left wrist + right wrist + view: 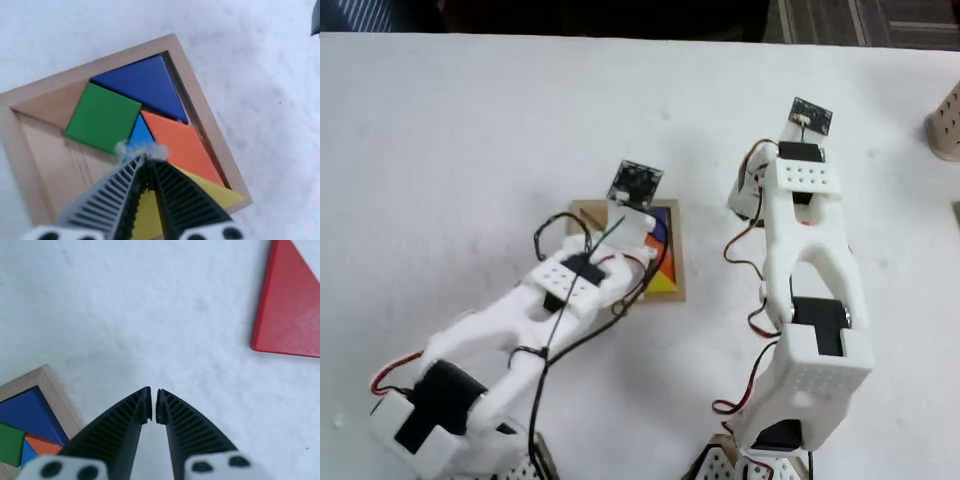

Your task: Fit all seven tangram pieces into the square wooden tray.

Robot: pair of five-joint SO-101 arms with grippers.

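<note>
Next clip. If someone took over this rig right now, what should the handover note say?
Left gripper: shut, empty, tips low over the wooden tray by the light blue piece.
Right gripper: shut, empty, over bare table outside the tray.
Done: green square, dark blue triangle, light blue piece, orange piece and yellow triangle sit together in the tray.
Left: the red triangle lies flat on the table near the right gripper. Part of the tray floor is bare wood.
</note>
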